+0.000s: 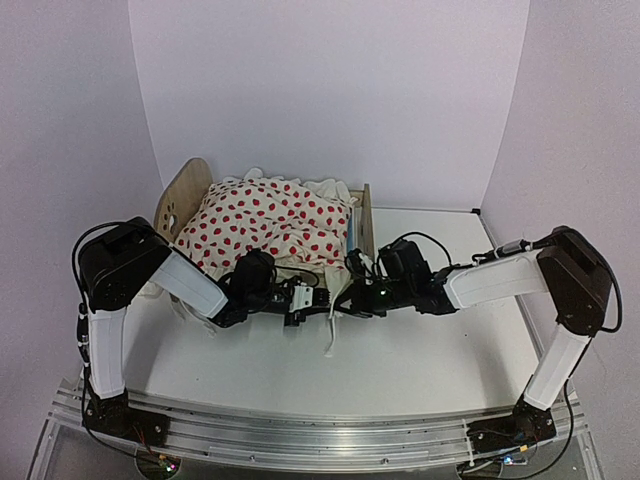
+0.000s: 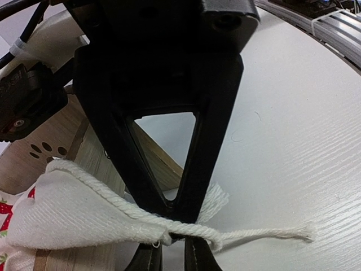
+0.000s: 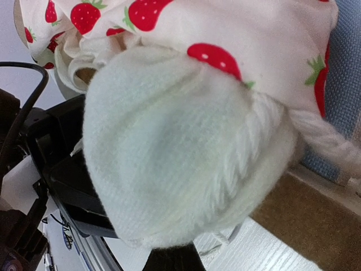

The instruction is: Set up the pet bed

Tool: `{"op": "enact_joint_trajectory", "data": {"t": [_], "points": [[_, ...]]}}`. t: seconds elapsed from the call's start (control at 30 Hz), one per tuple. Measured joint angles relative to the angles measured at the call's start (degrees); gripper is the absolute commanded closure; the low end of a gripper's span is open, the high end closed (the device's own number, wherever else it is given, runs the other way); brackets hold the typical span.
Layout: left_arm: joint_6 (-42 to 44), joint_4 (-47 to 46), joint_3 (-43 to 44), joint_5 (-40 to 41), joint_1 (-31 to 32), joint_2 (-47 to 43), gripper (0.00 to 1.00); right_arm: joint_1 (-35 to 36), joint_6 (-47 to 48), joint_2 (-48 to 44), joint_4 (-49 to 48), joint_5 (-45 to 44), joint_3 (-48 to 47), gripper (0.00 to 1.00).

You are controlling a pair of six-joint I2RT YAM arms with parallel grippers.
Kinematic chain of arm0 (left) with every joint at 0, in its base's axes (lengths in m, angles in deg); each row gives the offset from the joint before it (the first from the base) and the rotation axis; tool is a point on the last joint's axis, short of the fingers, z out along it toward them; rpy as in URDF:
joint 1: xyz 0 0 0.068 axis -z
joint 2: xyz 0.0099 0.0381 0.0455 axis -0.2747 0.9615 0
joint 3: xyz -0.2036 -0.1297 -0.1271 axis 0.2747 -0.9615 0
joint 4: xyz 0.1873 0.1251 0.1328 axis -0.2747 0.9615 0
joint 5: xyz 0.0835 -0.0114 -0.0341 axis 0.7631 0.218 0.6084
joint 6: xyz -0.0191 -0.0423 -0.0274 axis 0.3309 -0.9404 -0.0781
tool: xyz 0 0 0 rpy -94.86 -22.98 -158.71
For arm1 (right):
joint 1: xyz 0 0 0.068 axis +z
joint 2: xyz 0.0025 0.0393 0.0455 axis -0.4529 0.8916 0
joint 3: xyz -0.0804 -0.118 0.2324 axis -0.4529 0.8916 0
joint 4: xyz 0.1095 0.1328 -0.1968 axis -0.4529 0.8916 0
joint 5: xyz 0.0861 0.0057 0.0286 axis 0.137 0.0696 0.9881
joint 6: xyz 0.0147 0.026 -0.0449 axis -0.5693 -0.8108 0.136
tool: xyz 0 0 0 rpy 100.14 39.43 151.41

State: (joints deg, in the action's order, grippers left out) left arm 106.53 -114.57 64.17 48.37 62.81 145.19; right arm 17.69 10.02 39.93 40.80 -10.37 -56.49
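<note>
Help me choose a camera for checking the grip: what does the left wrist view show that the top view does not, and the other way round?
Only the left wrist view: the left hand closing on the white cord at the blanket's corner, its frayed end sticking out over the table. Only the top view: the left arm, the right arm, and the strawberry blanket heaped over the bed. Both: the left hand, the right hand, the blanket, the wooden headboard and the table.

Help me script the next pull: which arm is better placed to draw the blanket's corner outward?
Left: the left pincer is closing on the blanket's corner cord, over the table; the right pincer is shut, buried in cloth, grip unclear.
</note>
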Motion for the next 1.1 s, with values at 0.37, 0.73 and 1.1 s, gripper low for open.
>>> {"op": "enact_joint_trajectory", "data": {"t": [0.37, 0.73, 1.1], "points": [[-2.33, -0.04, -1.39, 0.22, -0.03, -0.26, 1.00, -0.22, -0.28, 0.15, 0.53, 0.68, 0.00, 0.77], [-5.64, 0.57, -1.81, 1.63, 0.87, -2.10, 1.00, 4.85, 0.19, -13.64, 14.36, -17.87, 2.91, 0.39], [-9.35, 2.20, -1.70, 5.20, 0.87, -2.40, 1.00, 20.18, -1.58, -3.82, 12.71, -40.77, 4.94, 0.33]]}}
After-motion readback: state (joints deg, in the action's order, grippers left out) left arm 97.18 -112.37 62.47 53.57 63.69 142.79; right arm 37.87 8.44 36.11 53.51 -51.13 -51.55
